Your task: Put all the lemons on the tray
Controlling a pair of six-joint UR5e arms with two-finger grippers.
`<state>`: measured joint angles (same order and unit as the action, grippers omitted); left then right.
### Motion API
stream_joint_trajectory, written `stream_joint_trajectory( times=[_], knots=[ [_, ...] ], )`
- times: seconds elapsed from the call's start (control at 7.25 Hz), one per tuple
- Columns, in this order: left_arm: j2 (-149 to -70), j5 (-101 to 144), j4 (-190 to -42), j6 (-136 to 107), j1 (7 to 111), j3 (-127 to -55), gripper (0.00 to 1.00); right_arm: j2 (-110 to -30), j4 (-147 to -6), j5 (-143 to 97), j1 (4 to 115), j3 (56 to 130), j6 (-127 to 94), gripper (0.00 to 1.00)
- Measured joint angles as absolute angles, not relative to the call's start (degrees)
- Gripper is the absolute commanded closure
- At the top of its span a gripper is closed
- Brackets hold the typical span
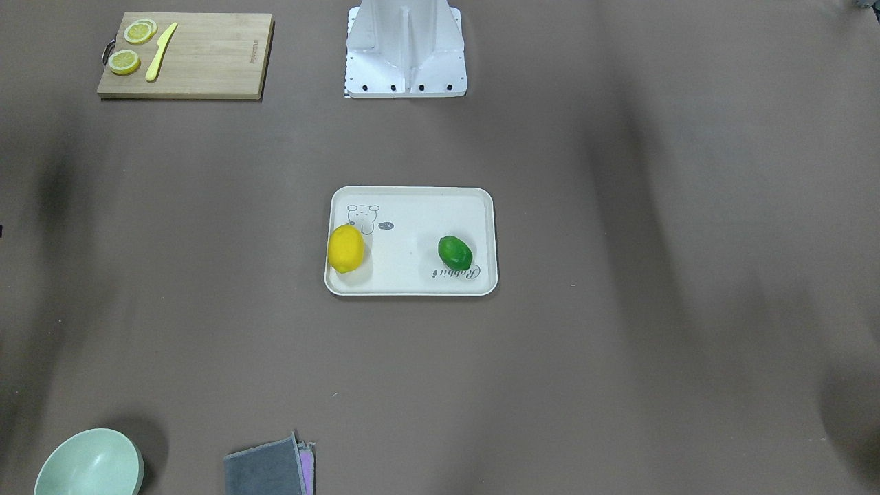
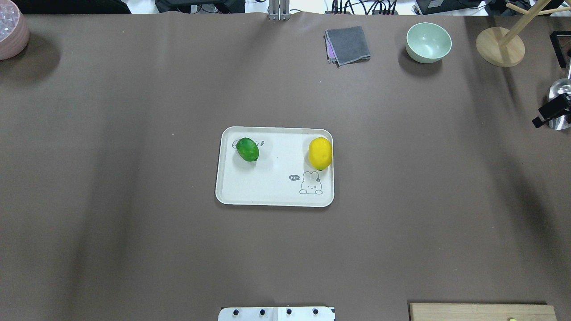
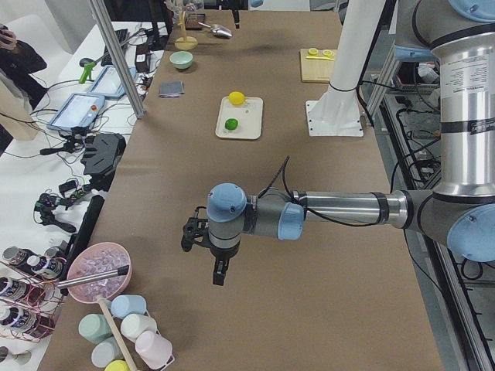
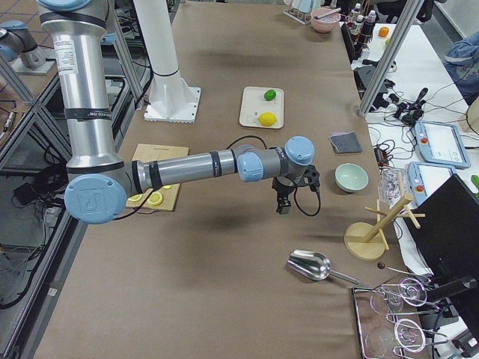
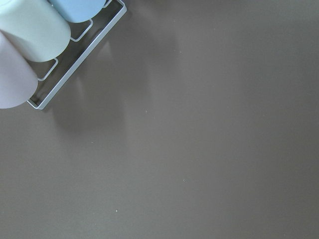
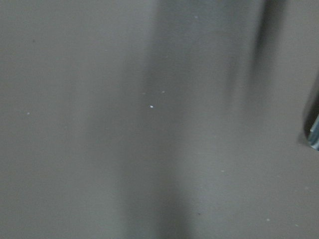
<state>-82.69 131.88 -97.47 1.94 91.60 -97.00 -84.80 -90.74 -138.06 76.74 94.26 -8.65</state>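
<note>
The cream-white tray (image 1: pixel 412 282) lies at the table's middle, also in the overhead view (image 2: pixel 267 196). The yellow lemon (image 1: pixel 345 249) lies on it against one short rim, also seen from overhead (image 2: pixel 320 153). The green lemon (image 1: pixel 455 252) lies on the tray's other half, over the script (image 2: pixel 247 149). Both rest on the tray in the side views. My left gripper (image 3: pixel 219 274) hangs over bare table far from the tray, near the cup rack. My right gripper (image 4: pixel 283 206) hangs over bare table near the green bowl. I cannot tell whether either is open or shut.
A wooden cutting board (image 1: pixel 206 62) holds lemon slices and a yellow toy knife. A pale green bowl (image 2: pixel 428 42), a grey cloth (image 2: pixel 348 44), a wooden stand (image 2: pixel 499 47) and a metal scoop (image 4: pixel 310 263) lie at the right end. Cups in a wire rack (image 5: pixel 45 35) and a pink bowl (image 2: pixel 11 31) stand at the left end.
</note>
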Motion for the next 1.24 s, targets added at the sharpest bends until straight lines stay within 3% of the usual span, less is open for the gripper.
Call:
stream_joint_trajectory(
  times=[0.55,1.24],
  knots=[
    [-82.9,133.0,-99.0,0.9,91.8,-95.8,0.02,-85.1,-94.9,-134.9,86.5,92.0,-8.7,0.00],
    [-82.7,134.7,-99.7,0.8,91.8,-95.6,0.02,-85.1,-95.5,-135.1,88.8,91.5,-9.4,0.00]
  ],
)
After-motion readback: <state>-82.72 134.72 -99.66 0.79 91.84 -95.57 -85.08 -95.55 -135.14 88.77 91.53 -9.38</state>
